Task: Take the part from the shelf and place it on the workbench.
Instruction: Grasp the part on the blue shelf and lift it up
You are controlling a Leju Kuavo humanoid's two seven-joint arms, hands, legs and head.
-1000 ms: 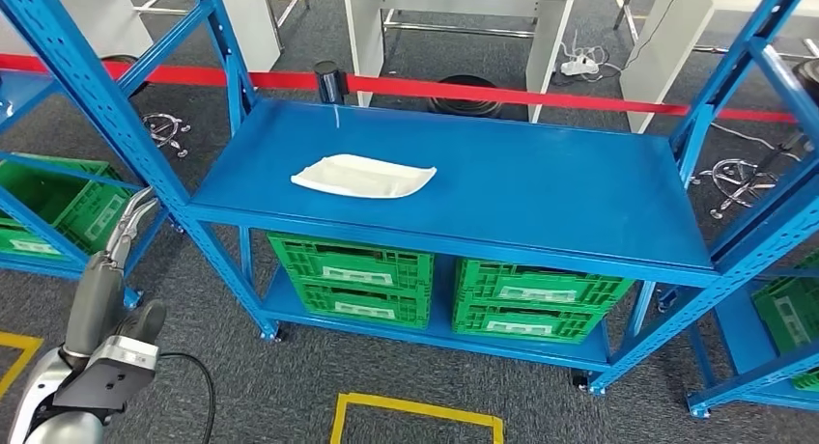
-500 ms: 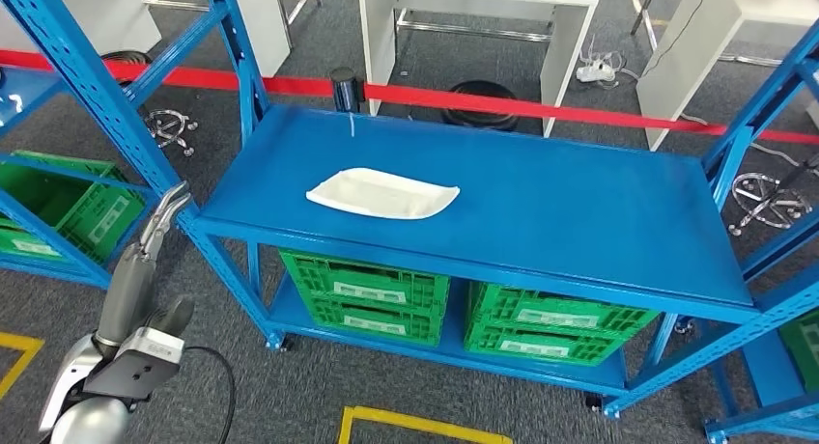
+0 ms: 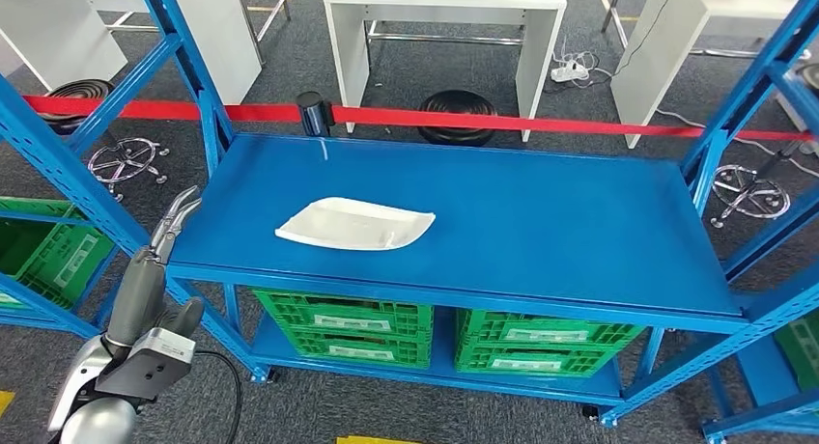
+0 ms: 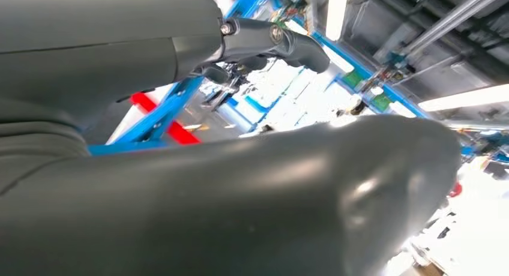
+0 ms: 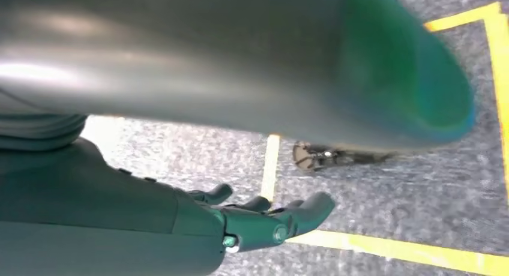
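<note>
A flat white part [image 3: 353,224] lies on the blue shelf [image 3: 541,232], left of its middle. My left hand [image 3: 155,261] is raised at the shelf's left front corner, fingers stretched out and empty, short of the part. The same left hand [image 4: 258,45] appears close up in the left wrist view with straight fingers and nothing in it. My right hand [image 5: 264,219] hangs over the grey carpet with fingers loosely apart, holding nothing.
Green crates [image 3: 348,323] sit on the lower shelf level, another green crate [image 3: 48,256] at the left. Blue uprights [image 3: 72,179] frame the shelf. A red barrier tape [image 3: 502,122] runs behind, with white tables [image 3: 444,19] and stools beyond. Yellow floor lines [image 5: 390,249] are below.
The camera has shifted, so the whole scene moved in the picture. My left hand has risen slightly toward the shelf's left front corner. The part lies as before.
</note>
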